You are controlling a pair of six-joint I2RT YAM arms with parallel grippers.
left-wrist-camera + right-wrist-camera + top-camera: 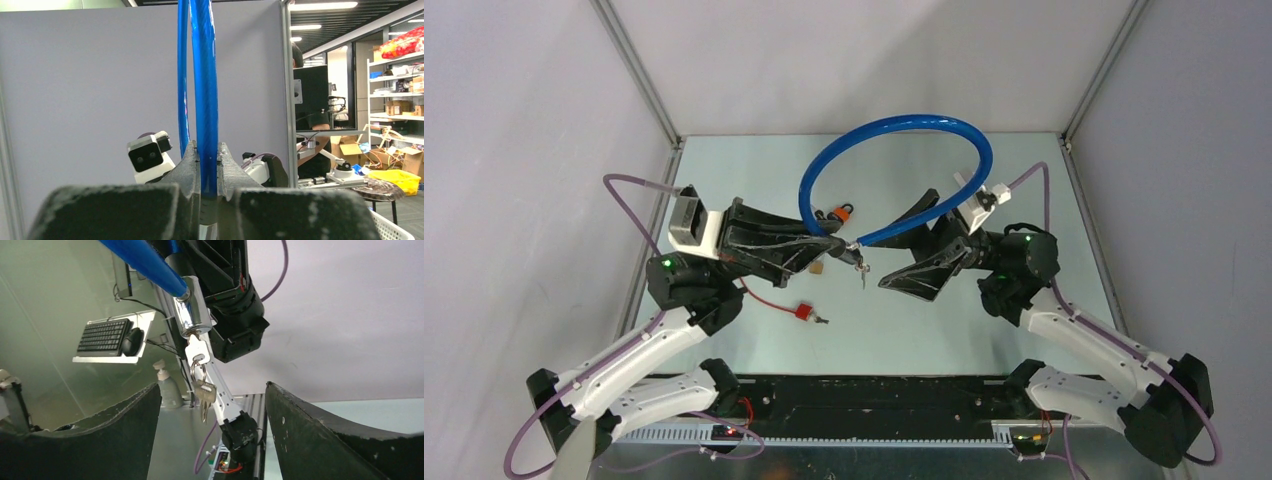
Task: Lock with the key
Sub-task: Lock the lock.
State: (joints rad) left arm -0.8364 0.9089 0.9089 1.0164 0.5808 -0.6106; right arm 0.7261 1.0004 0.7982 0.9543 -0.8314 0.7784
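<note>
- Right gripper (212, 390) gaped wide and empty, the key (196, 351) sitting in the lock (191, 315) just ahead of it.
- It might have pinched the dangling spare key (205, 395) instead, turning nothing.

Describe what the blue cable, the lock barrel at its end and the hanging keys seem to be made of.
The blue cable: probably a glossy plastic sleeve, perhaps over wire; it shines and holds a smooth loop. The lock barrel: polished metal, with mirror-like reflections. The keys: silvery metal, duller sheen.
</note>
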